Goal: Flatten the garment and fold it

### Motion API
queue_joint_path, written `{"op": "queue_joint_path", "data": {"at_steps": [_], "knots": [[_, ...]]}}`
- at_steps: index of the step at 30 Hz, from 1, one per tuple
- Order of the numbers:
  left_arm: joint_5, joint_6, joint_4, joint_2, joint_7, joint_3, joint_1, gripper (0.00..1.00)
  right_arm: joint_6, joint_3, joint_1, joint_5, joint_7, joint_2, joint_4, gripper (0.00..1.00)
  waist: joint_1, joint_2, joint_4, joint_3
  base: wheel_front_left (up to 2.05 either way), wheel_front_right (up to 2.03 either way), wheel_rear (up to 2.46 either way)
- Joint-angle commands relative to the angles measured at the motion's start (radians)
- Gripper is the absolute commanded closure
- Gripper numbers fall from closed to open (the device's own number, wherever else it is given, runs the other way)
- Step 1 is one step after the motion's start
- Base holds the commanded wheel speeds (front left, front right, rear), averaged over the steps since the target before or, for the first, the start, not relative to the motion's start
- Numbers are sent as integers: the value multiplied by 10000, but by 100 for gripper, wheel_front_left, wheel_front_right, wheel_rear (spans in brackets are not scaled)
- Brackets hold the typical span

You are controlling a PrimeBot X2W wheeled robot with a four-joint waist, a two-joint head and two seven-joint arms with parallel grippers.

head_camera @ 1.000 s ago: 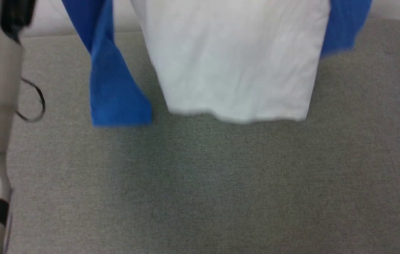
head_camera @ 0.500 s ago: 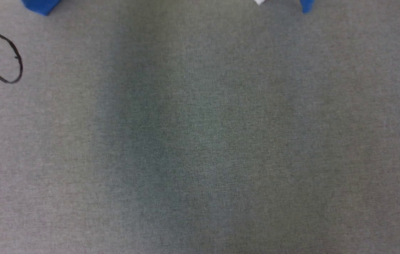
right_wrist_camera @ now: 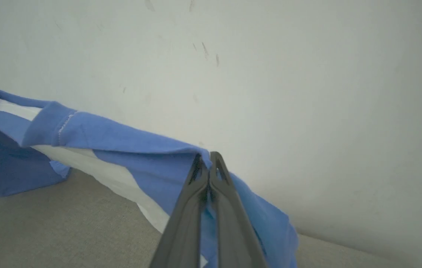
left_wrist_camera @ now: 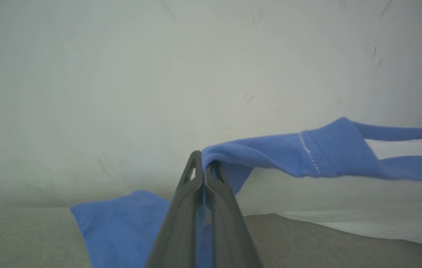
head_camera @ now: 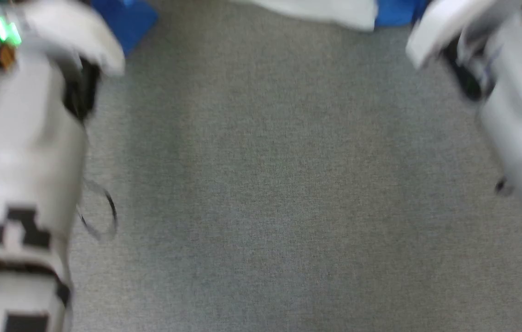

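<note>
Left hand [left_wrist_camera: 203,162] and right hand [right_wrist_camera: 208,160] clamp the garment [left_wrist_camera: 289,153]: blue shoulders, white body sagging.

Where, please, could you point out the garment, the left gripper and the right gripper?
garment [left_wrist_camera: 281,154]: left wrist view, blue stretch beside the stitched seam.
left gripper [left_wrist_camera: 203,165]: left wrist view, between its fingertips, pinching the garment.
right gripper [right_wrist_camera: 208,163]: right wrist view, between its fingertips, pinching the garment.
</note>
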Motion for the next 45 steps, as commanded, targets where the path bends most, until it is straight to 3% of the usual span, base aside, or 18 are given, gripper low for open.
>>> {"op": "queue_joint_path", "data": {"at_steps": [1,9,14,20,25,31,38,45], "knots": [[-157,100,-315,-50,-53,254,867,100,-63,129,644,298,-85,-172,-370,100,0,0,97,-514,0,0,0],[13,323,-2874,-391,-57,651,5585,100,-63,738,4518,997,-124,-1045,-2330,100,0,0,148,-1768,0,0,0],[85,582,-4223,-162,273,482,7634,100,-63,418,6740,1021,-71,-1576,-3444,100,0,0,182,-2470,0,0,0],[117,1297,-6366,355,1411,388,9890,100,-63,-705,8871,595,462,-1678,-4767,100,0,0,64,-3089,0,0,0],[91,1897,-7891,681,2285,397,11427,100,-63,-1661,10412,83,1168,-1596,-5964,100,0,0,82,-3475,0,0,0],[-11,2635,-9877,1057,3662,302,13382,100,-63,-3195,12715,-909,2462,-915,-8056,100,0,0,194,-3946,0,0,0],[-485,2904,-10888,1488,5277,137,14802,100,-63,-4341,14922,-1890,4410,273,-10016,100,0,0,316,-4124,0,0,0],[-819,2817,-10914,1638,6125,-42,14925,100,-63,-4080,15468,-2482,5798,100,-10230,100,0,0,378,-3934,0,0,0]]}}
